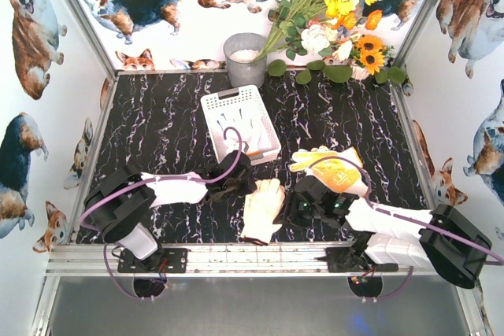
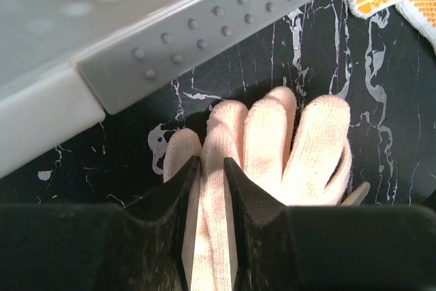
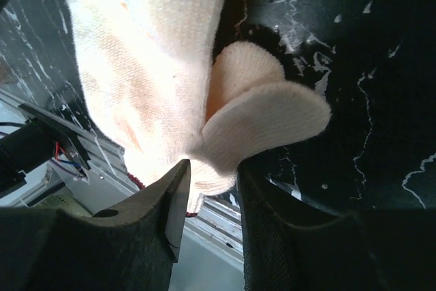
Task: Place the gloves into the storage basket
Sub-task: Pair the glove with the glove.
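Cream glove point(image 1: 264, 208) lies low centre of top view, just below basket point(image 1: 211, 116). My left gripper point(image 2: 211, 165) is clamped on one glove finger. My right gripper point(image 3: 210, 172) straddles glove edge; cannot tell if gripping. Reckon glove light, floppy, droopy; bunched palm fabric holds better.
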`<state>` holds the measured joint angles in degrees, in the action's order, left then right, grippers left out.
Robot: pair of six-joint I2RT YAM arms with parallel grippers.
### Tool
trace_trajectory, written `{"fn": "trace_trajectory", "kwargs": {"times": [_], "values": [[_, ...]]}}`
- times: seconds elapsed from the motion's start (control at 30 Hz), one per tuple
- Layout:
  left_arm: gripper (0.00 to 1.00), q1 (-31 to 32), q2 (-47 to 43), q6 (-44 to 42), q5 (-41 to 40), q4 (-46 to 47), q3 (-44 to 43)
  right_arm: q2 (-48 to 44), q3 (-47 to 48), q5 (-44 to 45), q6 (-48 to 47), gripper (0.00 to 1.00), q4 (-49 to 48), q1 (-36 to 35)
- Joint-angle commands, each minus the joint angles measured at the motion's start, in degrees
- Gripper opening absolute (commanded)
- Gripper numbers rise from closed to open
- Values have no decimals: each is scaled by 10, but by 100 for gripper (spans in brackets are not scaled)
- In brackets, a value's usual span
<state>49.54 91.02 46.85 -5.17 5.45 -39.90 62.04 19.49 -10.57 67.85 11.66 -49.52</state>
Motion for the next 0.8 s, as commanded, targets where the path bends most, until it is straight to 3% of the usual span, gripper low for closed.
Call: {"fn": "trace_trajectory", "kwargs": {"times": [0.0, 0.3, 0.77], "values": [[13, -4, 3, -1, -1, 16, 0, 17, -6, -6, 15, 32, -52, -5], [0, -4, -28, -9, -14, -1, -1, 4, -2, 0, 19, 4, -45, -8], [0, -7, -72, -22, -44, -58, -7, -9, 31, -5, 9, 0, -19, -13]]}}
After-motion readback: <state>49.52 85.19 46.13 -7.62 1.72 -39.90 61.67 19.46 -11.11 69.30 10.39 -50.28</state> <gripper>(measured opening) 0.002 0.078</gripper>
